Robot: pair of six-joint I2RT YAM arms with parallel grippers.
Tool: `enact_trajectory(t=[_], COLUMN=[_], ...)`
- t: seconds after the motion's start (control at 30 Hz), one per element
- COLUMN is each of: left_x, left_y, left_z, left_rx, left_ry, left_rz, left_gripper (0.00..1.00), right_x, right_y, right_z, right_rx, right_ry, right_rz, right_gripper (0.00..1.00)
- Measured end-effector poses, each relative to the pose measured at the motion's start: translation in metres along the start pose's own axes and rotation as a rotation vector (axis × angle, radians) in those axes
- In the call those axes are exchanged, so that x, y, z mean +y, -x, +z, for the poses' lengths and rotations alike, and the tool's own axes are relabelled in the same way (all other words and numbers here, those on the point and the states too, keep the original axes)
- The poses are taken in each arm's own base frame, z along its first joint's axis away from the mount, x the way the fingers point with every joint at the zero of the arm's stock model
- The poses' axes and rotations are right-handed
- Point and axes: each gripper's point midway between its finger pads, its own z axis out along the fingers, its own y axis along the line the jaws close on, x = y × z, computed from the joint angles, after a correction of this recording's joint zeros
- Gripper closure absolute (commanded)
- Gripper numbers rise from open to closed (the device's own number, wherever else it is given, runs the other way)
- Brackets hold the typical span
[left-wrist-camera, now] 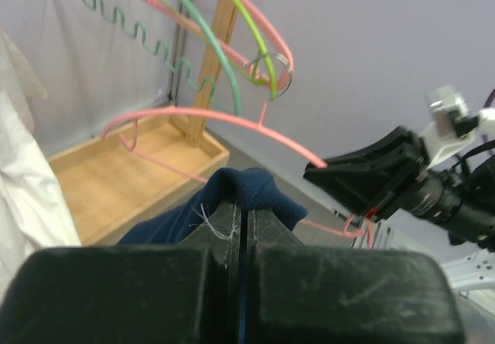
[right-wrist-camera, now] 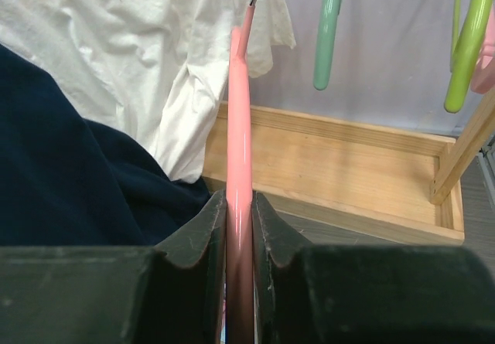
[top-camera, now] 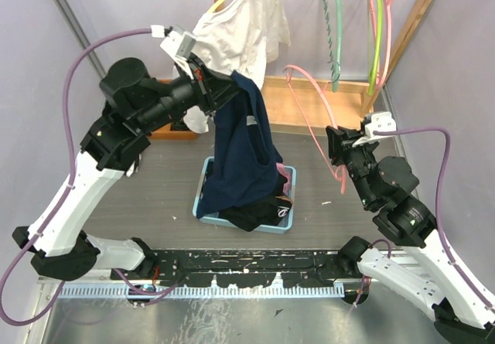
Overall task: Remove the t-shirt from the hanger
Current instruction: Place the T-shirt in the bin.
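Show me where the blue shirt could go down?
Bare table left of the bin, up to the left arm, and right of it, before the right arm. Crowded: the bin, piled with clothes, and the rack behind, full of hangers.

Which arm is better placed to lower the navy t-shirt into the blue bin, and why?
Left. The left fingers are shut on the navy t-shirt, which hangs over the blue bin. The right fingers are shut on the pink hanger, off to one side of the bin.

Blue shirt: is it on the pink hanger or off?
Off. The pink hanger is bare in the right gripper; the left gripper holds the blue shirt apart.
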Motion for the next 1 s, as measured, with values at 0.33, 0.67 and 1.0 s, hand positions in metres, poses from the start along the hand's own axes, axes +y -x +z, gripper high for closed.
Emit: enact_trajectory(t=[0.33,0.67,1.0], left_x=[0.031,0.015,0.016], left_y=[-0.115,-0.186,-0.297], left_z=[-0.008,-0.048,-0.107], left_rx=[0.234,0.409,0.692], left_ry=[0.060,0.000,0.063], left_rz=[-0.056,-0.106,-0.211], left_gripper=[1.00,1.00,1.00], right_x=[-0.004,0.000,0.005], right_y=[0.005,0.002,0.001], right_z=[0.004,0.016,0.018], right_rx=[-0.032,-0.031,-0.027], right_ry=[-0.029,-0.040,-0.017], right_rz=[-0.006,-0.020,-0.002], right_gripper=[0.99,0.99,0.99])
